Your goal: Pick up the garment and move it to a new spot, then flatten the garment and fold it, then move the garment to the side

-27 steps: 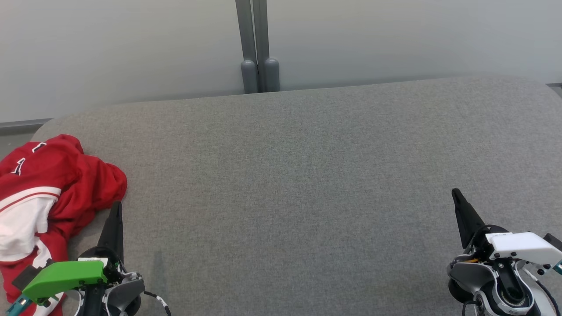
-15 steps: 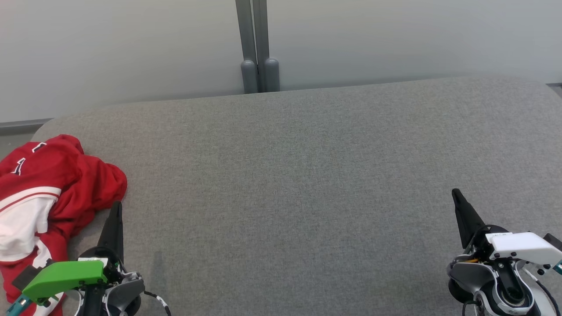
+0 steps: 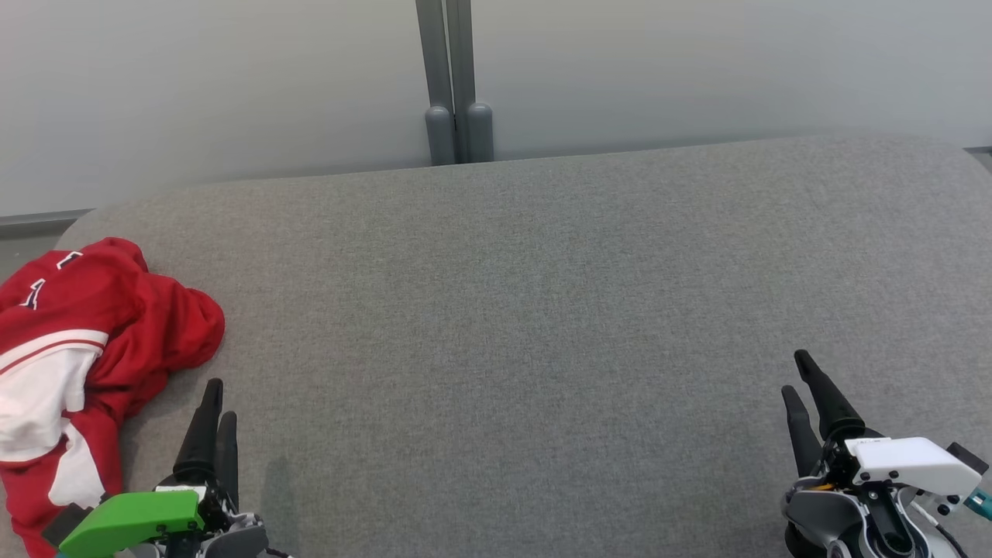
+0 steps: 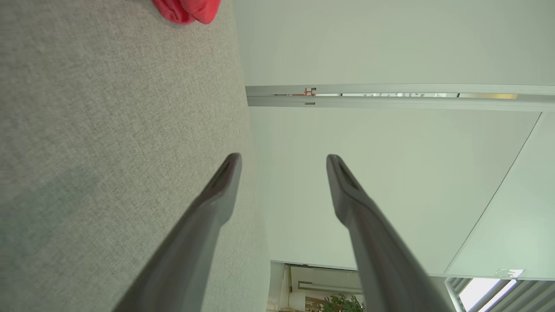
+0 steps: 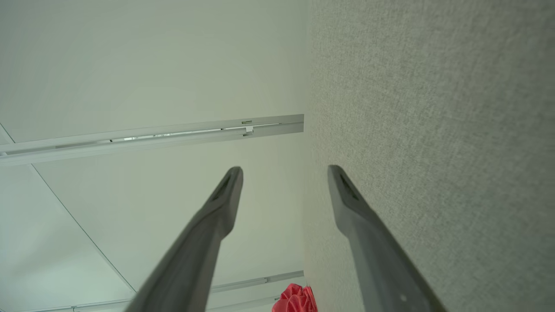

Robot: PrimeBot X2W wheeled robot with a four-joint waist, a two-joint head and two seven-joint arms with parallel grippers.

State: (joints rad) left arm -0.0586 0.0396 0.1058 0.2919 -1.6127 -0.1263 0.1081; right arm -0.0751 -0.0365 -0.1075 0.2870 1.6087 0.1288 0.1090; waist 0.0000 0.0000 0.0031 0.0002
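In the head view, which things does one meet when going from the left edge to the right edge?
red and white garment → left gripper, open → bare grey fabric surface → right gripper, open.

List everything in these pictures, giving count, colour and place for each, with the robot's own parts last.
garment: one, red and white, crumpled at the left end of the padded surface.
padded surface: one, grey fabric, spanning the head view.
posts: two, grey, upright side by side behind the surface's far edge.
wall: one, pale, behind the posts.
left gripper: one, dark with a green cover, lower left, open and empty.
right gripper: one, dark with a white cover, lower right, open and empty.
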